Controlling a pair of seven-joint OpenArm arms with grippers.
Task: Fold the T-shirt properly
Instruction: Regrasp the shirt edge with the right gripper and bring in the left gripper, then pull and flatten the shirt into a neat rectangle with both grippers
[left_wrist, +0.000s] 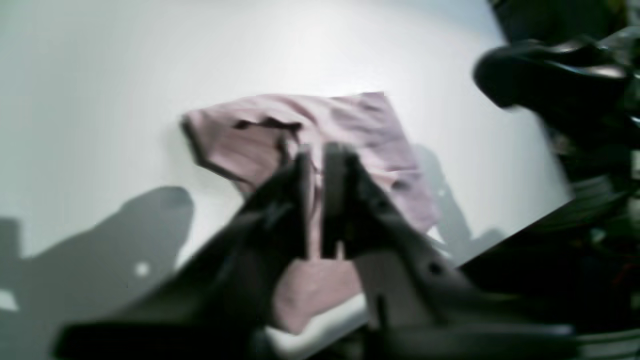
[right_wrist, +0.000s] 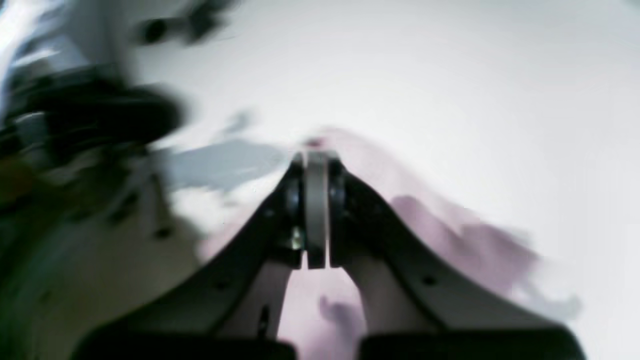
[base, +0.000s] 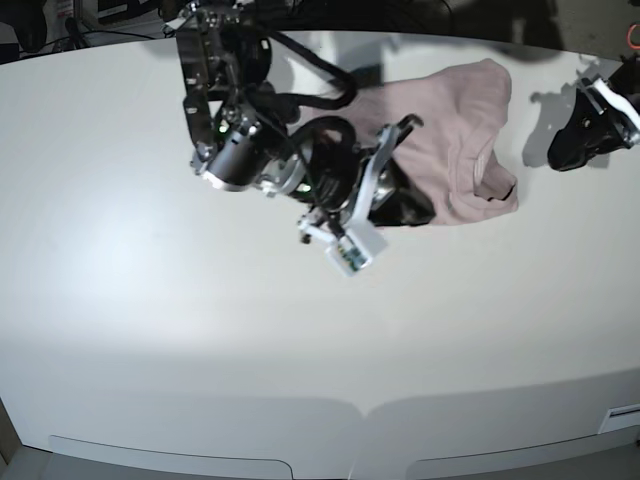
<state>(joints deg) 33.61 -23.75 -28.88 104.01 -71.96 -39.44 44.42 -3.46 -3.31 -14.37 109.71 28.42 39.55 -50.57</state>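
The dusty-pink T-shirt (base: 462, 130) lies bunched and partly folded at the back right of the white table (base: 150, 300). My right gripper (base: 408, 125) reaches over its left part. In the blurred right wrist view the right gripper (right_wrist: 316, 155) is shut, with pink cloth (right_wrist: 450, 235) lying on the table beyond the tip. My left gripper (base: 567, 150) hangs at the far right, apart from the shirt. In the left wrist view the left gripper (left_wrist: 317, 155) has its jaws together and holds nothing, and the shirt (left_wrist: 350, 120) lies beyond it.
The right arm's black links and white wrist camera block (base: 350, 250) hang over the table's middle. The right arm also shows as a blurred black shape (left_wrist: 550, 75) in the left wrist view. The table's edge (left_wrist: 520, 235) runs close to the left gripper.
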